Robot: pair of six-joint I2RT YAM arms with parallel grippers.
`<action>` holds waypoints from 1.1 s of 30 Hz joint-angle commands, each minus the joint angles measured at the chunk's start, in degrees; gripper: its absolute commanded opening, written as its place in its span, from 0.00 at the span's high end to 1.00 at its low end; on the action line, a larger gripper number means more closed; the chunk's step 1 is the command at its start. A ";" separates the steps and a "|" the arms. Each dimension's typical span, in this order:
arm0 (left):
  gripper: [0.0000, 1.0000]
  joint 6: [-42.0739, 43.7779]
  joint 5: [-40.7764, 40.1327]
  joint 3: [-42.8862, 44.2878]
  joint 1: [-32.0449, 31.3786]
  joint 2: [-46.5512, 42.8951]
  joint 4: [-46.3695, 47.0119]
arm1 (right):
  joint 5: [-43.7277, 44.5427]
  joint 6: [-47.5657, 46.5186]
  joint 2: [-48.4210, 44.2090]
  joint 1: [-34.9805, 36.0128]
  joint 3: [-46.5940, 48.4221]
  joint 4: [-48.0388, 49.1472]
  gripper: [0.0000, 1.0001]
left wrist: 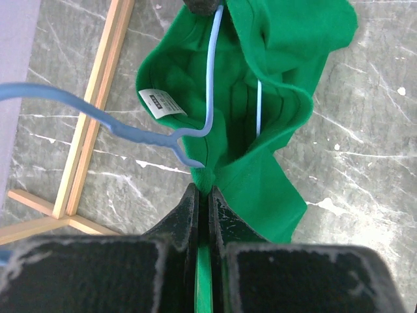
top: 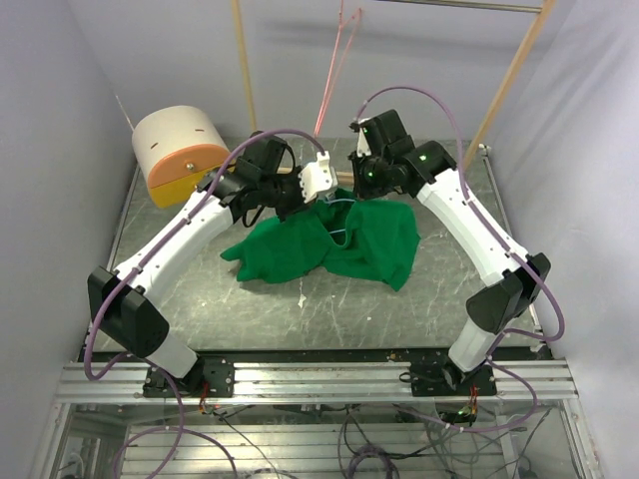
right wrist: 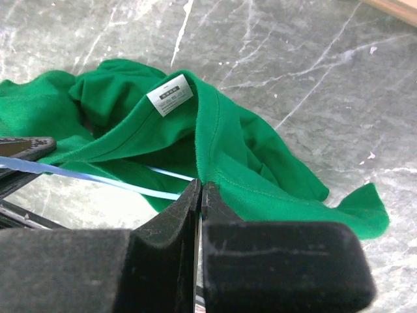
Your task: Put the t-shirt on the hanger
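Observation:
The bright green t-shirt (top: 344, 244) lies bunched on the table, with its neck lifted between my two grippers. My left gripper (left wrist: 203, 190) is shut on the collar's near edge. My right gripper (right wrist: 200, 187) is shut on the opposite collar edge, close to the white label (right wrist: 170, 94). The light blue hanger (left wrist: 210, 78) has one arm running through the neck opening into the shirt. Its hook (left wrist: 71, 104) sticks out toward the back over the table. The wire passes just left of the right fingers (right wrist: 98, 175). The hanger's lower part is hidden in the cloth.
A pink-red wire hanger (top: 337, 60) hangs from the rail at the back. A cream and orange cylinder (top: 180, 152) stands at the back left. Wooden frame rods (left wrist: 98, 98) lie on the grey marbled table (top: 300, 309) beside the hook.

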 commanded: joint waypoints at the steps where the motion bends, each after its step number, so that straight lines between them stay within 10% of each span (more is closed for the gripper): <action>1: 0.93 -1.24 3.51 -1.61 -0.50 -2.15 4.10 | -1.28 -0.17 -2.18 0.28 -3.69 2.81 1.00; 18: 0.93 -2.01 8.22 -4.97 -0.55 -4.12 5.87 | -14.37 -7.58 -13.76 -4.53 -15.97 19.21 0.60; 33: 0.93 2.71 13.38 -2.86 -0.56 -3.18 2.18 | -46.79 -42.93 -25.78 -17.65 -31.86 18.01 0.48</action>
